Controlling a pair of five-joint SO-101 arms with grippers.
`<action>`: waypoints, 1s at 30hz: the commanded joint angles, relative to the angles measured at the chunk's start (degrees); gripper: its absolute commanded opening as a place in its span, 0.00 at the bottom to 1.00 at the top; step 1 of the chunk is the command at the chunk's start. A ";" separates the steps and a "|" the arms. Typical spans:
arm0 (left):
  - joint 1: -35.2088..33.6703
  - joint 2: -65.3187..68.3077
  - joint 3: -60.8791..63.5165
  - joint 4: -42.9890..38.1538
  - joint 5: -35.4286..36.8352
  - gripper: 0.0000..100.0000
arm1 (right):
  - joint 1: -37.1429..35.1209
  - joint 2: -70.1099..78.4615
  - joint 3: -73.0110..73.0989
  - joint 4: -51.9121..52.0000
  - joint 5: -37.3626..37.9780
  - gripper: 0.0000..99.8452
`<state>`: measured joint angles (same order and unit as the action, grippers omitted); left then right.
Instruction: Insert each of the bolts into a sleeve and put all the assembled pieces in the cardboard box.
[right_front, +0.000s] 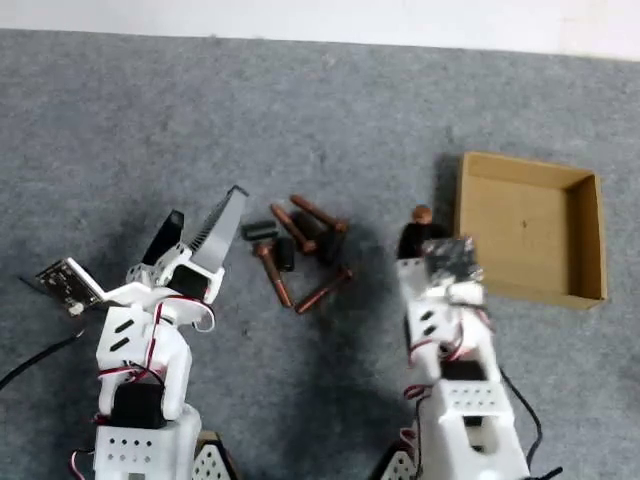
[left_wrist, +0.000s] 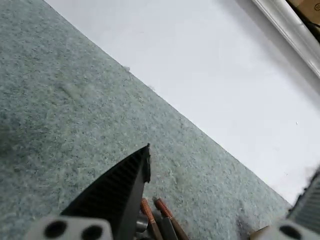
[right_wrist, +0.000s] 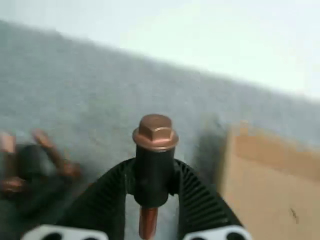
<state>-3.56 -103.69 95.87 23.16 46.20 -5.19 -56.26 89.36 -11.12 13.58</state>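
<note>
While pinching the sleeved bolt (right_wrist: 155, 134) tight in the right claw (right_wrist: 153, 170), just beside the box (right_front: 585, 240), could clip the near wall if swung low, dropping it outside. Gaping and empty, farther from the box: left claw (right_front: 207, 205).

A robotics test bench: two white plastic arms (right_front: 145, 350) with exposed wires (right_front: 155, 335) and a bare circuit board (right_front: 68, 283) stand at a grey felt mat (right_front: 300, 110) spread on a white table (right_front: 400, 15). Loose copper bolts (right_front: 318, 213) and a plain cardboard box (right_front: 585, 240) lie on the mat.
</note>
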 joint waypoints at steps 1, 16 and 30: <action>-0.57 -0.84 1.27 -0.97 0.62 0.44 | 5.05 3.65 -17.71 14.02 -0.62 0.00; -0.57 -0.84 1.27 -0.88 0.53 0.44 | 21.23 62.11 -63.69 17.98 -0.62 0.00; -0.57 -0.84 1.27 -0.88 0.53 0.44 | 16.92 70.29 -79.25 43.65 -0.44 0.27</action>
<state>-3.56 -103.69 95.87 23.16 46.20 13.54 17.67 14.55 26.59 13.49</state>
